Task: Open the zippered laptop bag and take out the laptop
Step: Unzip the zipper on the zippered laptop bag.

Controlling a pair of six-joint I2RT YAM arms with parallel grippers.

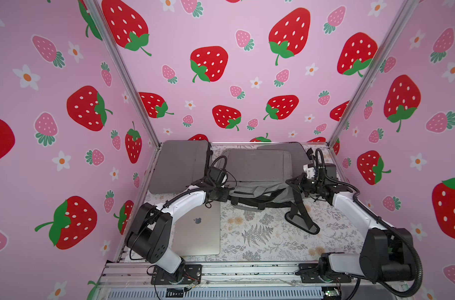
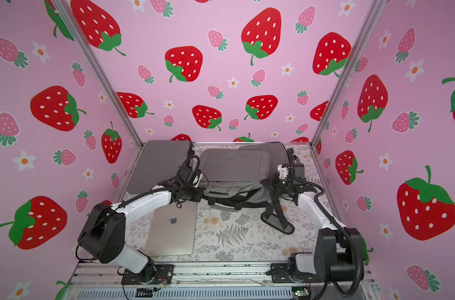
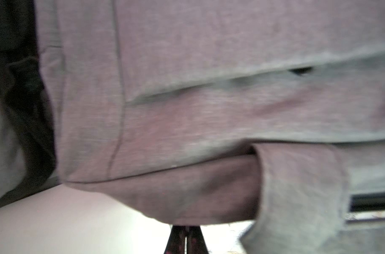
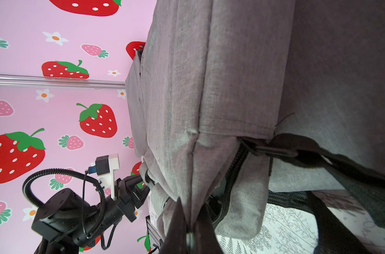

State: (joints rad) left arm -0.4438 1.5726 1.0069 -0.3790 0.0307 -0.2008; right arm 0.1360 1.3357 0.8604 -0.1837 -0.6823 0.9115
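**Lying out on the cloth: the laptop, with both grippers at the bag**

The thin silver laptop lies flat on the fern-and-flower patterned tablecloth, lid shut and logo up. It is at the near left, just in front of the grey fabric laptop bag. The left arm crosses over its far left corner and hides that part.

The bag lies across the middle back of the table, slumped and creased along its near edge. I cannot see into it from anywhere. A black zipper runs along one corner in the right wrist view, but what sits inside the bag is hidden by folded cloth.

The right gripper is pinched shut on a fold of the bag's fabric at its right near corner. The left gripper has its fingers pressed together right under the bag's edge. That view is blurred, so I cannot tell whether any cloth is caught between them.

A black shoulder strap with a padded section trails from the bag onto the table. A flat grey padded sleeve lies at the back left. A darker grey flat piece shows behind the bag, mostly covered and hard to make out.
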